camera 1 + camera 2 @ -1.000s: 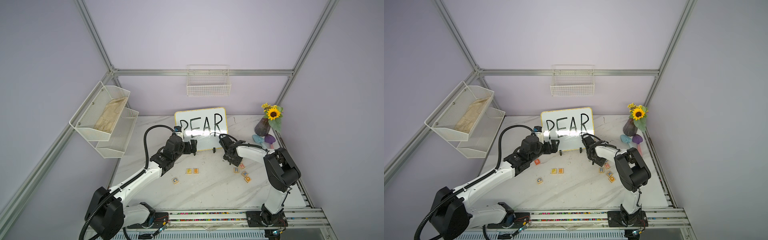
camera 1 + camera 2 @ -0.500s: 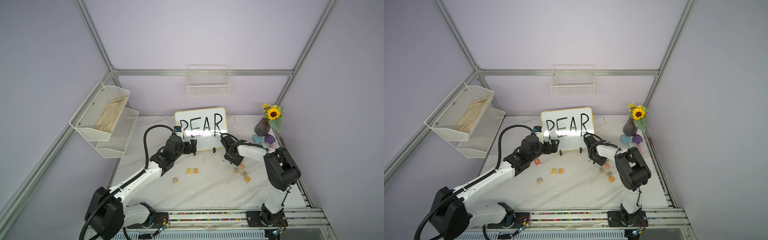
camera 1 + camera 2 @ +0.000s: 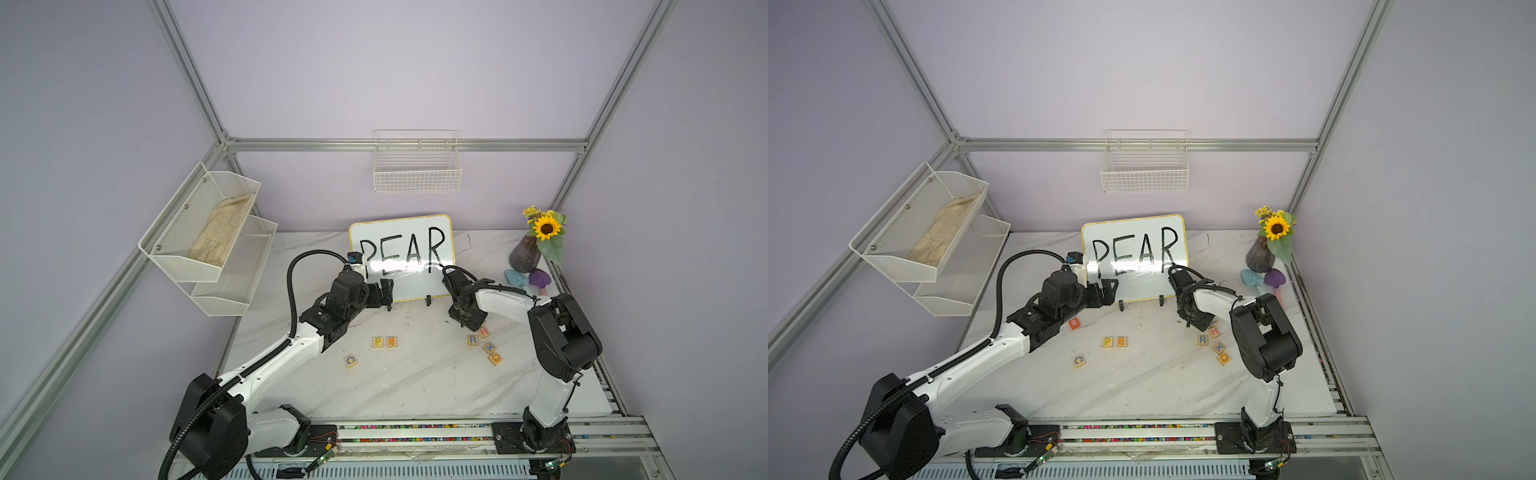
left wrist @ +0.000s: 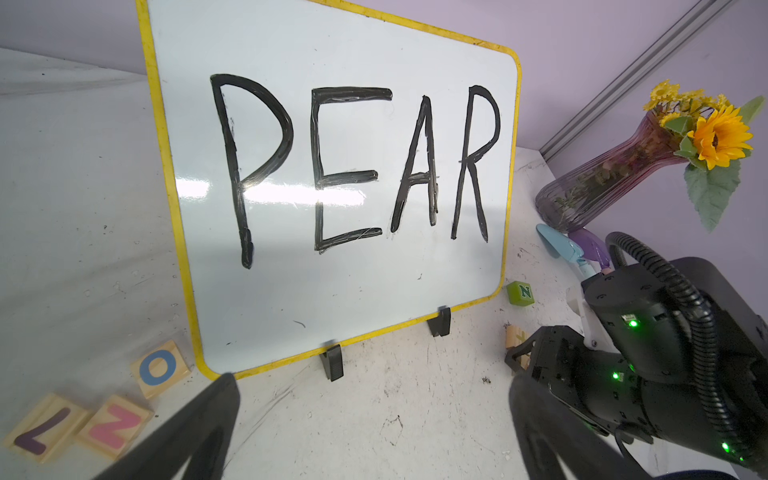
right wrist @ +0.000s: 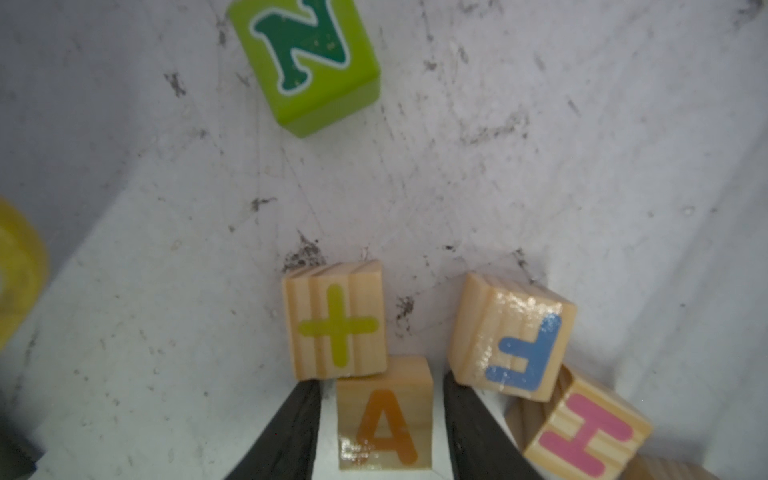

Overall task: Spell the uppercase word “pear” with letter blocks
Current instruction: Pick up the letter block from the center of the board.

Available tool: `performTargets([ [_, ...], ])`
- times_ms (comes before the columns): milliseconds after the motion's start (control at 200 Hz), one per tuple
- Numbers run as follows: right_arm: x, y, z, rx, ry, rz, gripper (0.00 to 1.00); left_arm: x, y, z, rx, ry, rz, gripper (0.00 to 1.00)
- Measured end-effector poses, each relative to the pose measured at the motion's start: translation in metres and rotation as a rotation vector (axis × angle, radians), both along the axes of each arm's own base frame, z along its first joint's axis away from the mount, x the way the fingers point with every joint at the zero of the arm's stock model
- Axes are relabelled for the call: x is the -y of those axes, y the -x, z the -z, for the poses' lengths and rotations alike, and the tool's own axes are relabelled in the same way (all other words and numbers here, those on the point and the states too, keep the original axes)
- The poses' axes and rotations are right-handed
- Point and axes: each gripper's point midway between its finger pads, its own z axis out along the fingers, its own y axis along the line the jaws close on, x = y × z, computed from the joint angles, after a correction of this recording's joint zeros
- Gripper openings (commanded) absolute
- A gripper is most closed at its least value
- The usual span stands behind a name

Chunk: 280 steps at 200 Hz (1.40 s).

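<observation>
Right wrist view: the orange A block (image 5: 384, 411) is seen lying letter-up on the desk (image 5: 498, 187), between the two black fingers (image 5: 291, 428) of the right hand (image 5: 380, 382). This hand is set narrow around the block, but a thin strip of desk is left showing on either side, so a grip is not yet made. A cube with a green plus (image 5: 338, 326) sits just beside one corner of the A block. A blue F cube (image 5: 513, 336) lies at the other fingertip, with a pink H cube (image 5: 586, 432) right against it. A green N cube (image 5: 305, 62) lies well apart from them.

In both top views the yellow P block (image 3: 377, 342) and the orange E block (image 3: 391, 341) are found side by side with a narrow gap between them, in front of the whiteboard (image 3: 401, 257). The bluish R block (image 3: 472, 340) lies well apart from that pair, near the right hand.

The left hand (image 4: 372, 386) is held wide apart and empty above the desk, facing the lower edge of the whiteboard.
</observation>
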Motion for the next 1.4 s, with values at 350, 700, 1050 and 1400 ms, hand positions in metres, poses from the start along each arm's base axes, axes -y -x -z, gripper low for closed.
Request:
performTargets([
  [350,0.000,0.000,0.000,0.001,-0.001,0.000,0.49,0.001,-0.002,0.008,-0.018,-0.010,0.001,1.00],
  [700,0.000,0.000,0.000,0.001,0.000,-0.003,0.44,0.002,-0.002,0.010,-0.023,-0.012,0.003,1.00],
  [1050,0.002,0.003,-0.001,-0.003,0.002,-0.003,0.44,0.002,-0.002,0.010,-0.024,-0.011,0.003,1.00],
  [1400,0.003,0.005,-0.003,-0.003,0.001,-0.004,0.34,0.002,-0.002,0.010,-0.025,-0.009,0.002,1.00],
])
